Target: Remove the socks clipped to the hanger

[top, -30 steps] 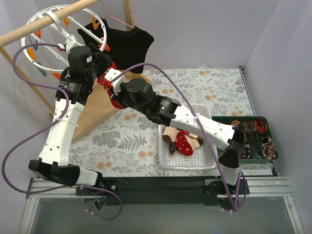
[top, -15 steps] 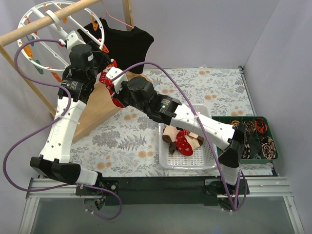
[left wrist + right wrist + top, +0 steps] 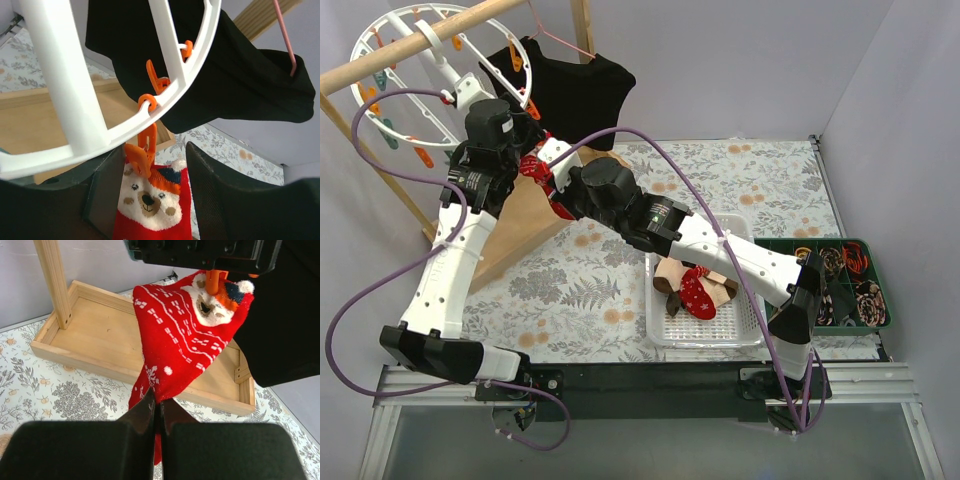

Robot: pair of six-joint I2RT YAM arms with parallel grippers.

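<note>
The white plastic ring-shaped hanger (image 3: pixel 60 90) has swung slightly left since a second ago. Under it hangs the red bear-faced knit sock (image 3: pixel 175 340). It looks soft, light and stretchy, best pinched low. The right gripper (image 3: pixel 156 410) is clamped on its lower end. The left gripper (image 3: pixel 156 167) stands apart astride the small orange plastic clip (image 3: pixel 142 150) biting the cuff.

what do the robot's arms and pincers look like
The left arm and the right arm have white tubular links joined by bulky black cylindrical joints, and both stand on black bases. A thin purple cable loops loosely along each one. The left pincer and the right pincer each have two flat, matte black fingers.
</note>
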